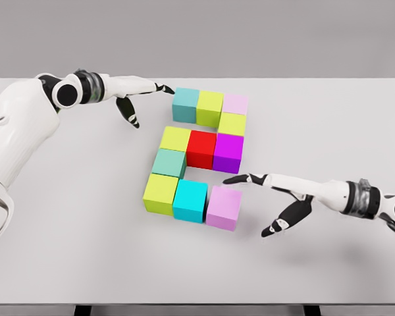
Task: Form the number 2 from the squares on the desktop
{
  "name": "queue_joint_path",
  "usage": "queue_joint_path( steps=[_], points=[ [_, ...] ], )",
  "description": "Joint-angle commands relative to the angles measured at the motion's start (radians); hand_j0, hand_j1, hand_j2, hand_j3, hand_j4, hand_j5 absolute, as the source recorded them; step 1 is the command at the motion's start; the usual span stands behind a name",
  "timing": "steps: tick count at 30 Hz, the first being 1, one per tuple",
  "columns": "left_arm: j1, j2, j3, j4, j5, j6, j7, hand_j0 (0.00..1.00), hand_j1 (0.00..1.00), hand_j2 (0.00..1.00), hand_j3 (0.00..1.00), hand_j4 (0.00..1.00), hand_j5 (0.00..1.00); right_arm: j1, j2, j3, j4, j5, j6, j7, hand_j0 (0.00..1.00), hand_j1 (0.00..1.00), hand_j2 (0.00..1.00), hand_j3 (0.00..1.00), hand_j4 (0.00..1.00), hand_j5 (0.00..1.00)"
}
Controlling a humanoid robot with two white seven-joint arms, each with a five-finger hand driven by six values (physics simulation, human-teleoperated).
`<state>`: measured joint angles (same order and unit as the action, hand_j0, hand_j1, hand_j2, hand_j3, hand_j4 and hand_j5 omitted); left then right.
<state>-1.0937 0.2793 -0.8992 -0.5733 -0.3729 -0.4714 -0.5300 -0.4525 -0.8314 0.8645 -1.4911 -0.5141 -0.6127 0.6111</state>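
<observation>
Eleven unlabeled cubes (201,148) form a 2 | left hand (141,95) spread, empty | right hand (273,194) spread, empty

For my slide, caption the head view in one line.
Humanoid's open left hand and right hand flank eleven colored cubes forming a 2 on the white table, pink corner cube slightly askew.

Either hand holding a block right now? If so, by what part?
Nothing held. Left hand open, fingertips at the teal block; right hand open beside the pink block.
</observation>
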Motion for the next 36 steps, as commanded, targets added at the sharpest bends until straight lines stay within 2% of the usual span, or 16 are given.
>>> queue_joint_path(
  steps=[1,4,5,6,8,9,12,14,16,18,19,23,31,36],
  points=[
    [0.000,0.000,0.002,-0.004,0.005,0.002,0.001,1.00,1.00,1.00,1.00,1.00,1.00,0.000,-0.002,-0.039,0.006,-0.009,0.002,0.000,1.00,1.00,1.00,1.00,1.00,1.00],
    [0.000,0.003,0.003,-0.002,0.006,0.008,0.001,1.00,1.00,1.00,1.00,1.00,1.00,-0.029,-0.011,-0.111,0.026,-0.004,0.002,0.000,1.00,1.00,1.00,1.00,1.00,1.00],
    [-0.002,0.009,0.003,-0.002,0.008,0.010,0.002,1.00,1.00,1.00,1.00,1.00,1.00,-0.086,-0.035,-0.117,0.026,0.038,0.002,0.000,1.00,1.00,1.00,1.00,1.00,1.00],
    [-0.003,0.014,0.003,-0.004,0.008,0.007,0.002,1.00,1.00,1.00,1.00,1.00,1.00,-0.113,-0.073,-0.117,0.025,0.127,0.002,0.000,1.00,1.00,1.00,1.00,1.00,1.00],
    [-0.005,0.040,0.005,-0.007,0.012,-0.003,0.002,1.00,1.00,1.00,1.00,1.00,1.00,-0.215,-0.118,-0.119,0.018,0.336,0.002,0.000,1.00,1.00,1.00,1.00,1.00,1.00],
    [-0.005,0.057,0.005,-0.011,0.014,-0.018,0.002,1.00,1.00,1.00,1.00,1.00,1.00,-0.212,-0.141,-0.117,0.003,0.345,0.002,0.000,1.00,1.00,1.00,1.00,1.00,1.00],
    [-0.003,0.095,0.010,-0.014,0.051,-0.130,0.001,1.00,1.00,1.00,1.00,1.00,1.00,-0.192,-0.230,-0.110,-0.087,0.488,0.002,0.000,1.00,1.00,1.00,1.00,1.00,1.00],
    [-0.003,0.141,0.010,-0.023,0.086,-0.139,-0.001,1.00,1.00,1.00,1.00,1.00,1.00,-0.143,-0.267,-0.108,-0.175,0.569,0.002,0.000,1.00,1.00,1.00,1.00,1.00,1.00],
    [0.002,0.179,0.010,-0.072,0.092,-0.139,0.004,1.00,1.00,1.00,1.00,1.00,1.00,-0.117,-0.268,-0.087,-0.235,0.618,0.002,0.000,1.00,1.00,1.00,1.00,1.00,1.00],
    [0.005,0.241,0.006,-0.134,0.088,-0.139,0.007,1.00,1.00,1.00,1.00,1.00,1.00,-0.115,-0.267,-0.073,-0.242,0.628,0.002,0.000,1.00,1.00,1.00,1.00,1.00,1.00],
    [0.014,0.248,0.006,-0.140,0.088,-0.139,0.007,1.00,1.00,1.00,1.00,1.00,1.00,-0.114,-0.267,-0.071,-0.248,0.629,0.002,0.000,1.00,1.00,1.00,1.00,1.00,1.00],
    [0.055,0.256,0.005,-0.137,0.089,-0.139,0.005,1.00,1.00,1.00,1.00,1.00,1.00,-0.106,-0.242,-0.039,-0.256,0.669,0.002,0.000,1.00,1.00,1.00,1.00,1.00,1.00],
    [0.075,0.245,0.003,-0.125,0.077,-0.139,0.002,1.00,1.00,1.00,1.00,1.00,1.00,-0.106,-0.155,-0.019,-0.253,0.730,0.002,0.000,1.00,1.00,1.00,1.00,1.00,1.00],
    [0.083,0.244,0.002,-0.125,0.074,-0.139,0.001,1.00,1.00,1.00,1.00,1.00,1.00,-0.106,-0.140,-0.019,-0.252,0.737,0.002,0.000,1.00,1.00,1.00,1.00,1.00,1.00]
  ],
)
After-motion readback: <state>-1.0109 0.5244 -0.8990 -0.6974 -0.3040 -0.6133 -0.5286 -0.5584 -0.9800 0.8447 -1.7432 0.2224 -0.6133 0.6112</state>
